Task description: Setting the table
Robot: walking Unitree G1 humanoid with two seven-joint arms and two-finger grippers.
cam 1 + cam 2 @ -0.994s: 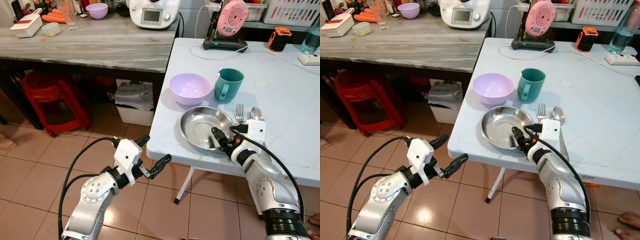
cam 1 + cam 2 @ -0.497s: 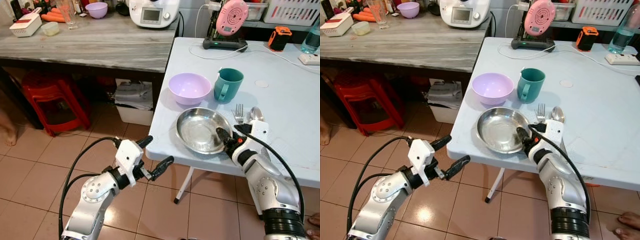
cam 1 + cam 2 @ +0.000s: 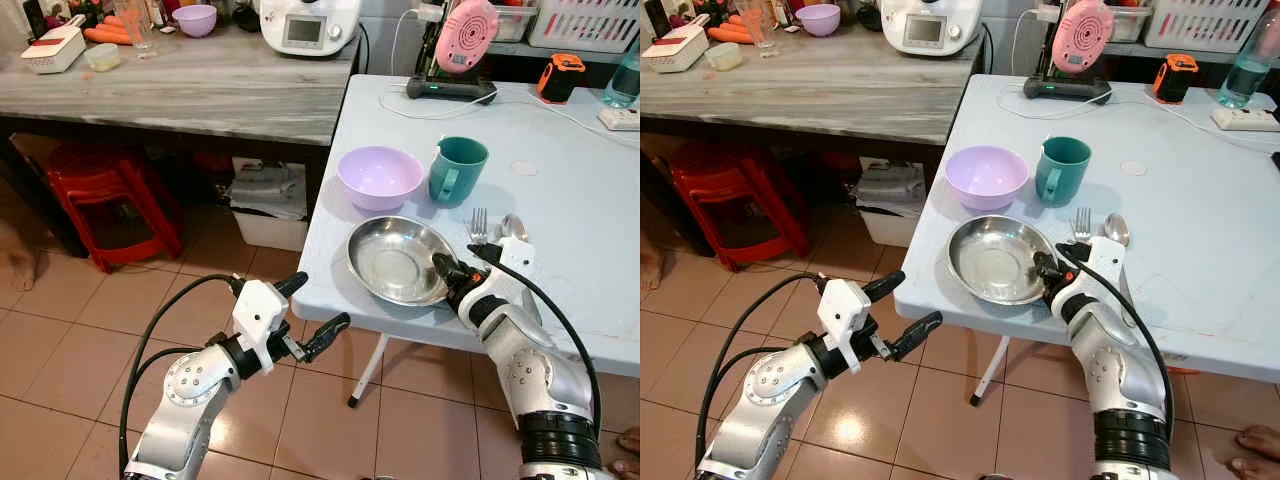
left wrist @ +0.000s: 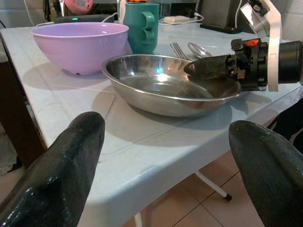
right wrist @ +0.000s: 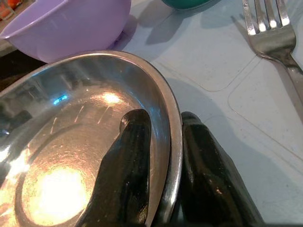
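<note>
1. Far left, off the table: our left gripper (image 3: 300, 310) hovers over the tiled floor (image 3: 70, 330) below the table edge, its two black fingers spread wide apart and holding nothing.
2. On the white table (image 3: 570, 190), near its left edge: a lilac plastic bowl (image 3: 380, 176), and just beside it a teal ceramic mug (image 3: 457, 169).
3. In front of those sits the round stainless-steel plate (image 3: 398, 260). Over the last second it has slid leftward, away from the cutlery; its left rim now sits close to the table edge.
4. At the plate's right rim: our right gripper (image 5: 158, 175) is clamped on the rim, one finger inside the dish, one outside.
5. Right of the plate: a metal fork (image 3: 478, 224) and a metal spoon (image 3: 513, 226) lie side by side, now apart from the plate.
6. Our reading: the plate is being dragged into its place setting. A further push left risks an overhang, so we judge the next move should be a release or a small correction.
</note>
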